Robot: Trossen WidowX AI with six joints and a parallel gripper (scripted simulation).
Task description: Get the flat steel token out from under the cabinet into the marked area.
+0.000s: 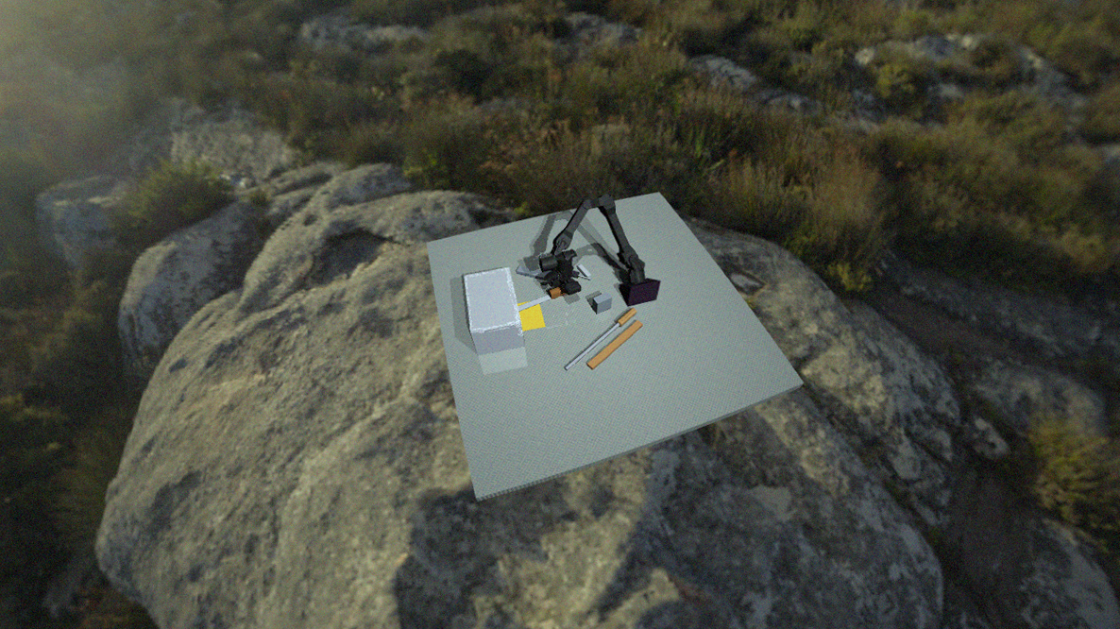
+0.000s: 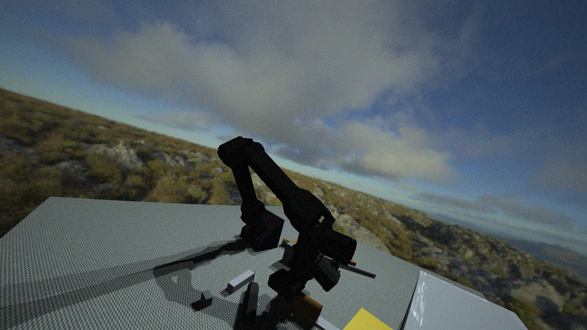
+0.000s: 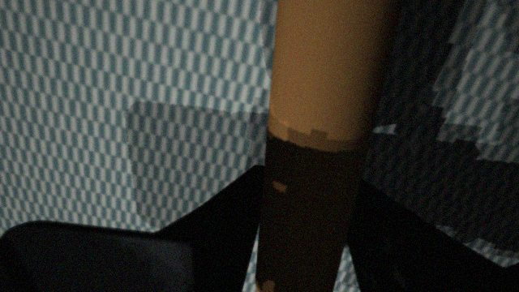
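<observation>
My gripper (image 1: 564,290) (image 3: 302,180) is shut on the orange handle (image 1: 555,293) (image 2: 307,308) (image 3: 324,73) of a tool, low over the table. The tool's pale shaft (image 1: 536,301) (image 2: 327,324) points to the front of the white cabinet (image 1: 493,299) (image 2: 455,307) and reaches its edge in the top view; its far end is hidden or too small to make out. A yellow patch (image 1: 531,317) (image 2: 364,321) lies on the table in front of the cabinet, beside the shaft. Faint pale marks show next to the patch. I cannot see the steel token.
A grey block (image 1: 601,302) stands near the arm's base (image 1: 641,292) (image 2: 264,231). Beyond it lie a rod (image 1: 594,345) with an orange handle and an orange bar (image 1: 614,345). Behind the gripper are a pale bar (image 2: 240,281), a small block (image 2: 207,297) and a dark cylinder (image 2: 251,297).
</observation>
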